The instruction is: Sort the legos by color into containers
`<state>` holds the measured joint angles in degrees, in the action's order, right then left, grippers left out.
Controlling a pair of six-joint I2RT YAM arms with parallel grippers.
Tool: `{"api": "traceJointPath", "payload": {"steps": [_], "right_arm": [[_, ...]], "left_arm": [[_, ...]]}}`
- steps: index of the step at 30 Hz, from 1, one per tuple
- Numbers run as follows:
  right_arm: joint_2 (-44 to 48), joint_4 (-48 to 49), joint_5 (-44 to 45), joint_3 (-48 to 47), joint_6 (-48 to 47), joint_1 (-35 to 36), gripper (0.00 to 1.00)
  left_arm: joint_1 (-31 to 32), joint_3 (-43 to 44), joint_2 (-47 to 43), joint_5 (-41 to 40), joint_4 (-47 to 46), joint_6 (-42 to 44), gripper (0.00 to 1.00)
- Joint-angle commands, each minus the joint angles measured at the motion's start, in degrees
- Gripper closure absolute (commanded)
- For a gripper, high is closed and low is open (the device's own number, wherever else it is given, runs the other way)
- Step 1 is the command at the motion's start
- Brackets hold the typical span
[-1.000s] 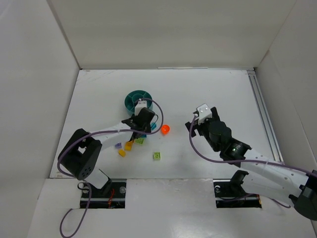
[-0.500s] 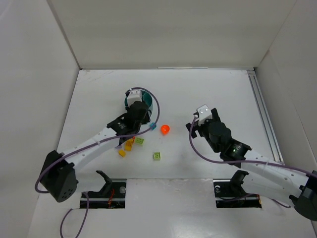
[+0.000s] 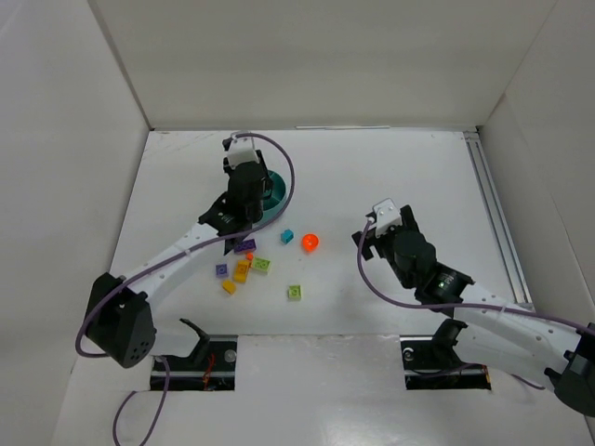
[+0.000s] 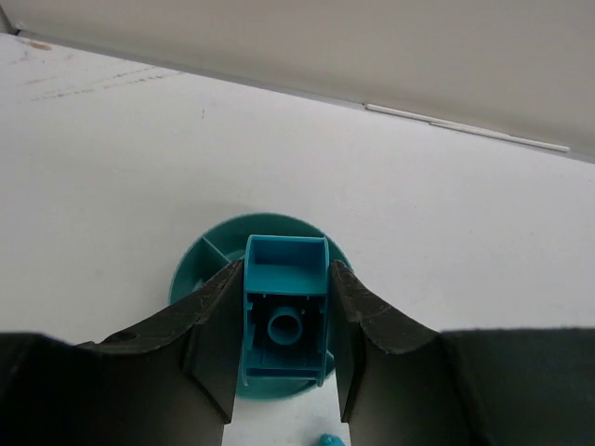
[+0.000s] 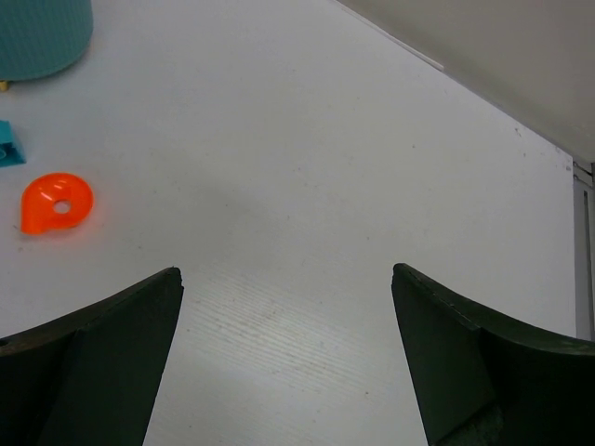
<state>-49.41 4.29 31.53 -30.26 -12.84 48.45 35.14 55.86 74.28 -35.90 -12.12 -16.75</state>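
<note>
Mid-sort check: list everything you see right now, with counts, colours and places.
table: one, white, under everything
dish: one, teal, far left of the table
held brick: one, teal, pinched over the dish
rounded piece: one, orange-red, mid-table
loose brick: one, teal, just left of the rounded piece
purple bricks: two, on the near side of the dish
lime green bricks: two, nearer than the loose brick
yellow and orange bricks: about three, bunched by the purple bricks, too small to separate
left gripper: one, black, shut on the held brick
right gripper: one, black, open, over bare table right of the rounded piece
</note>
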Motion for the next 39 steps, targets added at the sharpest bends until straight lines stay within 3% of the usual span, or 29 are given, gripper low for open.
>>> {"api": "traceJointPath", "payload": {"steps": [1,8,20,34,39], "right_arm": [[1.0,1.2,2.8,-1.4,-1.0,0.3,0.02],[-0.9,1.2,3.9,-2.5,-1.5,0.3,0.01],[-3.1,1.2,4.4,-4.3,-2.0,0.3,0.01],[-3.5,1.2,3.4,-4.9,-2.0,0.3,0.01],[-2.9,1.2,2.8,-4.9,-2.0,0.3,0.01]], "left_arm": [[-1.1,3.3,3.1,-1.6,-7.6,4.4,0.93],[-3.5,5.6,11.2,-2.1,-10.6,3.7,0.96],[-4.6,3.6,15.9,-3.4,-14.3,1.2,0.96],[-4.6,-0.5,16.4,-5.0,-18.2,-0.9,0.88],[-4.6,-0.5,17.6,-4.4,-18.7,-0.9,0.75]]}}
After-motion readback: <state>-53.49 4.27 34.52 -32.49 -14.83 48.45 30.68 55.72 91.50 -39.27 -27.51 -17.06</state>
